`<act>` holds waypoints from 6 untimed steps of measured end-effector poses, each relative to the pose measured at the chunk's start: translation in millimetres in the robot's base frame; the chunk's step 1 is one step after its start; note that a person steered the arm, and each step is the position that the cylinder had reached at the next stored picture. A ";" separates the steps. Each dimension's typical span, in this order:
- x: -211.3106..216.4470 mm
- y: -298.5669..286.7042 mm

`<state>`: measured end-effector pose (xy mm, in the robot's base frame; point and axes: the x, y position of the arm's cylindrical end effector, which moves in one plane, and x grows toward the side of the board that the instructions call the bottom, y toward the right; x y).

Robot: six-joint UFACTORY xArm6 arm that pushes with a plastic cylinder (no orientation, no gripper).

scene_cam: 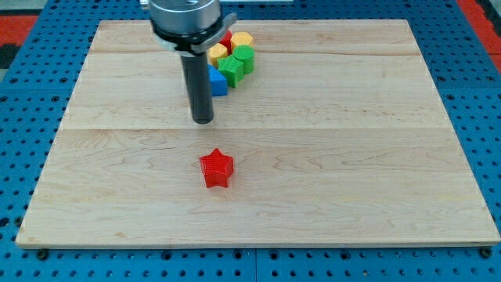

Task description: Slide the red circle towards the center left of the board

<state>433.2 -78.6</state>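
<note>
My tip [203, 121] rests on the wooden board [352, 157], left of centre and a little above the middle. A cluster of blocks lies just above and to the right of it. In the cluster, a red block [226, 40] shows only as a sliver beside the arm's body, so its shape cannot be made out. Around it are a yellow block [241, 39], a second yellow block [218, 54], a green block [246, 56], a green star [232, 70] and a blue block [217, 81]. The blue block is right next to the rod.
A red star [217, 169] lies alone below my tip, toward the view's bottom. The arm's round body [185, 19] hides the left part of the cluster. A blue pegboard [31, 117] surrounds the board.
</note>
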 end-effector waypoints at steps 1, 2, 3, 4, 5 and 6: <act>53.2 27.9; 48.1 46.1; -27.7 129.4; -126.5 189.0; -205.5 149.7; -238.4 86.7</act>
<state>194.7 8.1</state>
